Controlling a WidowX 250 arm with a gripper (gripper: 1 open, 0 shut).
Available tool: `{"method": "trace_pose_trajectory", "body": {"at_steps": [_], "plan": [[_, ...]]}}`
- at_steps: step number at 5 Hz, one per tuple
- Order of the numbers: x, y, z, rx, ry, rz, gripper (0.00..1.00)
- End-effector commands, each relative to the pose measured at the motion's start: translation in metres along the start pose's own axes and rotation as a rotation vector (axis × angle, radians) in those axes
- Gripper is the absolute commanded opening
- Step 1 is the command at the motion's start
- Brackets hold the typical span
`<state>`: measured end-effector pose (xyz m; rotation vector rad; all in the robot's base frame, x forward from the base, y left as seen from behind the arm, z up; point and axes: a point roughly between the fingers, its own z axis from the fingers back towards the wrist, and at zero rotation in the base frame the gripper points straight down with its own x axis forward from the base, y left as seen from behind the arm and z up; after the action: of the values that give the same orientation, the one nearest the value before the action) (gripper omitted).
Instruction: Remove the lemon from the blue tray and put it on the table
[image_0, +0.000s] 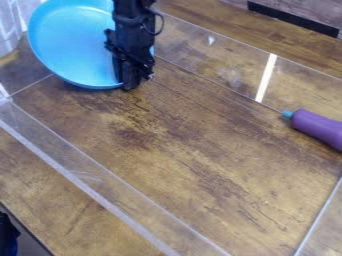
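The blue tray (70, 42) lies at the table's (187, 150) far left. My gripper (130, 78) points straight down at the tray's near right rim. Its dark fingers (127, 70) stand close together and look shut. The lemon is hidden: no yellow shows around or under the fingers. Whether anything is pinched between them cannot be made out.
A purple elongated object (318, 126) lies at the right edge of the table. A clear plastic sheet (120, 190) with raised edges covers much of the wood and catches a bright glare stripe (266, 78).
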<state>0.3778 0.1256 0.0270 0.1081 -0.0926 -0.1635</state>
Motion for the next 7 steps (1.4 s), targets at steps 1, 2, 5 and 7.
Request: {"method": "trace_pose_trajectory", "body": {"at_steps": [1, 2, 5, 7], "plan": [[0.001, 0.011, 0.012, 0.015, -0.028, 0.012, 0.0], [-0.001, 0.012, 0.014, 0.013, -0.026, 0.012, 0.0], [-0.009, 0.017, 0.016, 0.006, -0.021, 0.018, 0.0], [-0.018, 0.025, 0.013, 0.001, -0.015, 0.032, 0.0]]}}
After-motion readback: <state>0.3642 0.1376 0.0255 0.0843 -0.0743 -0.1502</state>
